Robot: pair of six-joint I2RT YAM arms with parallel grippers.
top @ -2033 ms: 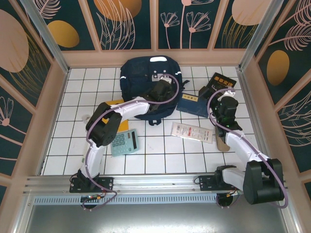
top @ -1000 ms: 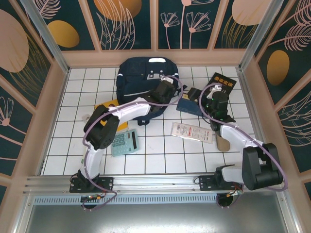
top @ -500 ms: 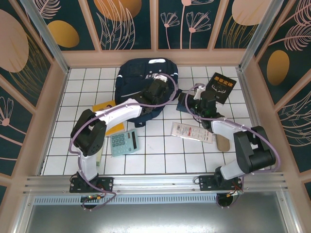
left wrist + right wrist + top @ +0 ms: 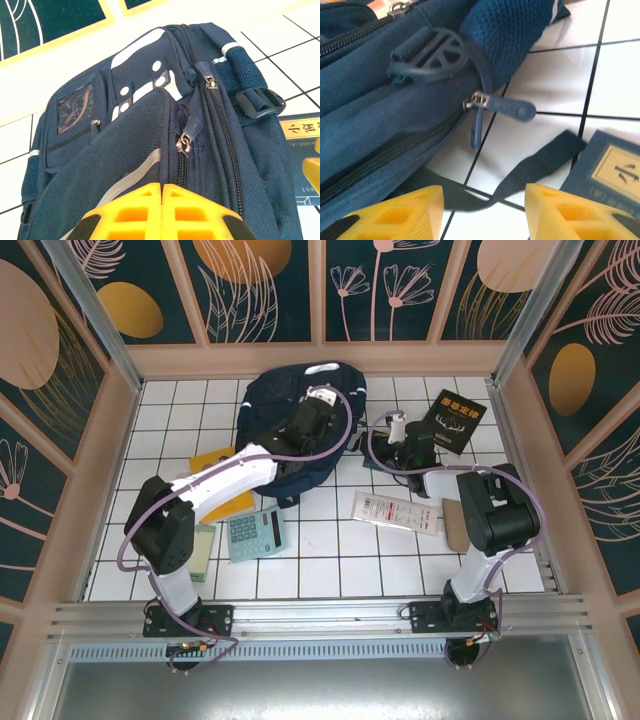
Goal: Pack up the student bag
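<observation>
- Bag [image 4: 265,410] lies flat just beyond the calculator [image 4: 255,534], its long axis running away from it, top at the far end, leaning slightly right.
- Left gripper [image 4: 161,189], beyond the calculator over the bag, is closed.
- Right gripper [image 4: 485,200], beyond-right of the calculator, gapes empty.

You had white tiles [image 4: 320,560] with dark grout underfoot, teal wall panels [image 4: 420,310] painted with peach leaves all round, and an aluminium rail [image 4: 320,612] along your near edge.
</observation>
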